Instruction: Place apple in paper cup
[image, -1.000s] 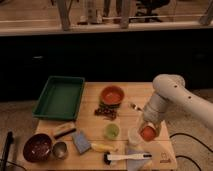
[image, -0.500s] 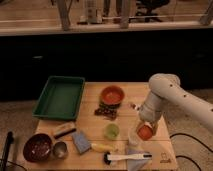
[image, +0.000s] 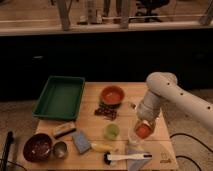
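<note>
The apple is a small red-orange ball held at the tip of my gripper, at the right side of the wooden table. The gripper is shut on the apple. The white paper cup shows only as a pale rim and wall just left of and below the apple. The apple and gripper hide most of it. The apple sits right over the cup's mouth; I cannot tell whether it touches the cup. My white arm reaches down from the right.
A translucent green cup stands just left of the paper cup. An orange-red bowl and a green tray are at the back. A dark bowl, metal cup, blue sponge, banana and brush lie along the front.
My gripper has moved a little to the left with the apple in it, ending over the paper cup. Nothing else has moved.
</note>
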